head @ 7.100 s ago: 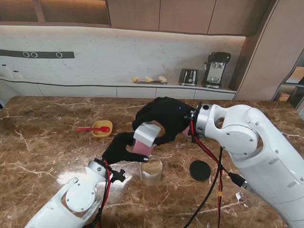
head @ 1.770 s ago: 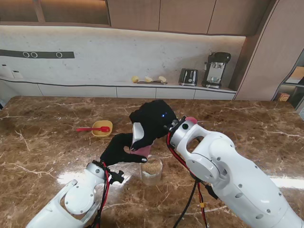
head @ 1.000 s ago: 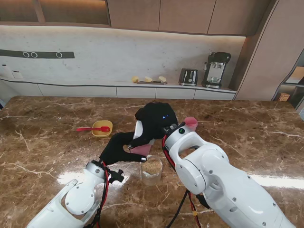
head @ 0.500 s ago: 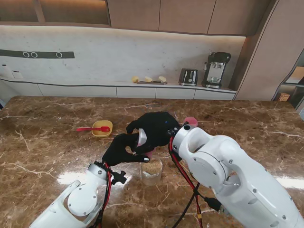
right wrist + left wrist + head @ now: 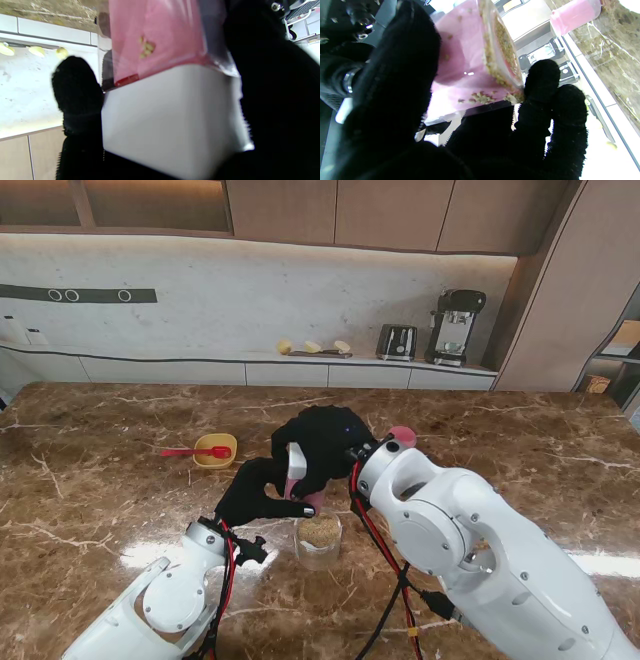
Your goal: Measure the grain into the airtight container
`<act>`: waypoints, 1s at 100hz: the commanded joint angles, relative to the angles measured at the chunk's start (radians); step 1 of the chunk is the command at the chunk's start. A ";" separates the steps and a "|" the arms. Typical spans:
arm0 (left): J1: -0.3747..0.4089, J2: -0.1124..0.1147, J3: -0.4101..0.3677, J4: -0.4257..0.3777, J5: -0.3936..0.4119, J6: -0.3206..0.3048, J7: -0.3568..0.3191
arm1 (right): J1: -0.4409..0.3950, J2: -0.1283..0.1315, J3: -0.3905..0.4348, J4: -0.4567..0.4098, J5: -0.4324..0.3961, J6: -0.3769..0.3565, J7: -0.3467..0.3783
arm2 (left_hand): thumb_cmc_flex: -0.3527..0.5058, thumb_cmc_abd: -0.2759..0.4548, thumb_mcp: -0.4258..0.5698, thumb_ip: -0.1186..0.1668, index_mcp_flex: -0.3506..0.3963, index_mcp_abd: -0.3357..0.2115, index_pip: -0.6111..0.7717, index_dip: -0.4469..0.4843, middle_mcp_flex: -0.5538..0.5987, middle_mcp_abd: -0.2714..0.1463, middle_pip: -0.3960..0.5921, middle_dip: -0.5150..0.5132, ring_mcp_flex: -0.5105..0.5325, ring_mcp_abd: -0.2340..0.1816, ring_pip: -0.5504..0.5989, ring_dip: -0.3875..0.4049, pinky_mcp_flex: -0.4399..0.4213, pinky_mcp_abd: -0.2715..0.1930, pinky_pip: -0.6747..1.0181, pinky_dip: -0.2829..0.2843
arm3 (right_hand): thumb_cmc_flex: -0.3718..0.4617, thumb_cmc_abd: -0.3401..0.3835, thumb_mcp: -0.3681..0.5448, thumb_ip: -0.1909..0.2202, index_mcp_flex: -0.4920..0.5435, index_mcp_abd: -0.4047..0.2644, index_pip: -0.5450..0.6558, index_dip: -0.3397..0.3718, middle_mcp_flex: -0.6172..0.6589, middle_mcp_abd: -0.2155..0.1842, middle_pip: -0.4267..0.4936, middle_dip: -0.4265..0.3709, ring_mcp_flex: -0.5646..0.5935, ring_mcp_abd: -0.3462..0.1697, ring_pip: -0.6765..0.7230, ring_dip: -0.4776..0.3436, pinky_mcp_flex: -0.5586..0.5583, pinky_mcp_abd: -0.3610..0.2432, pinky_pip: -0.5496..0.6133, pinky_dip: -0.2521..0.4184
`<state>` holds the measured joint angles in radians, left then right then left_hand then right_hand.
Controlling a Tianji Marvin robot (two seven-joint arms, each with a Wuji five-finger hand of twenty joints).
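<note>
Brown marble island (image 5: 90, 480), kitchen counter with toaster (image 5: 396, 341) and coffee machine (image 5: 456, 326) far behind. Yellow bowl (image 5: 214, 451) with red spoon (image 5: 185, 451) well off to the far left, not in play.

Jar (image 5: 319, 540), clear glass, part-filled with grain, stands upright on the table near centre, open at the top. Directly over it, tilted: pink grain box (image 5: 475, 65) with white base (image 5: 172, 120). Mouth end points down and near, toward the jar; base end up and far. Long axis steeply inclined, not yet vertical.

Right hand (image 5: 325, 442) wrapped round the base end, fingers closed on the box, carrying it. Left hand (image 5: 255, 492) closed on the mouth end from the left, fingers (image 5: 542, 82) at the lip. Left wrist view: plenty of grain still showing across the mouth.

Key relation: lip sits just above the jar rim, slightly to the far side; cannot tell if it touches. Further tip should pivot at the lip, right hand raising the base, left holding the mouth over the opening. Drift to the far side risks spilling on the marble.

Pink cup (image 5: 402, 436) on the table behind the right wrist.
</note>
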<state>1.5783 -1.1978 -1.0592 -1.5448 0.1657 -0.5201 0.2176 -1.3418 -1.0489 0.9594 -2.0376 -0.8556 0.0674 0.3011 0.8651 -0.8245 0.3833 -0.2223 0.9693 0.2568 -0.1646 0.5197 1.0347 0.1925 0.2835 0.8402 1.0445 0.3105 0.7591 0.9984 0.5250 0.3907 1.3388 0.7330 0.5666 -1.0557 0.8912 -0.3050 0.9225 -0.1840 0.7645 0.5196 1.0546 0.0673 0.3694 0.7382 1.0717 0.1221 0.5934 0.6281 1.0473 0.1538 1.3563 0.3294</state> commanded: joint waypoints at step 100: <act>-0.013 0.064 -0.134 -0.013 0.058 0.057 -0.212 | -0.077 -0.014 0.298 0.051 -0.152 -0.061 -0.107 | -0.304 0.246 0.057 0.157 -0.340 -0.329 0.663 -0.026 -0.492 -0.228 -0.076 -0.493 -0.582 -0.256 -0.594 -0.523 -0.528 -0.103 -0.685 -0.040 | 0.271 0.065 0.358 0.042 0.129 -0.038 0.158 -0.062 0.226 -0.136 0.138 0.043 0.181 -0.071 0.168 0.032 0.046 -0.249 0.105 0.072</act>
<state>1.5746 -1.1452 -1.1810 -1.5645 0.2167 -0.4731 0.0087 -1.4136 -1.0682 1.2331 -2.0288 -0.9971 -0.0073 0.1896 0.6046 -0.6025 0.4820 -0.0728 0.5996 0.1700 -0.1527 0.4746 0.5795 0.0452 0.2366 0.3558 0.4970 0.1134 0.1773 0.4885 0.0145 0.2933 0.6842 0.6841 0.5658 -1.1059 0.8912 -0.3259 0.9871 -0.2306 0.7937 0.4433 1.1383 0.1002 0.3442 0.7341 1.1182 0.1474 0.6032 0.6262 1.0718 0.1572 1.4088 0.3689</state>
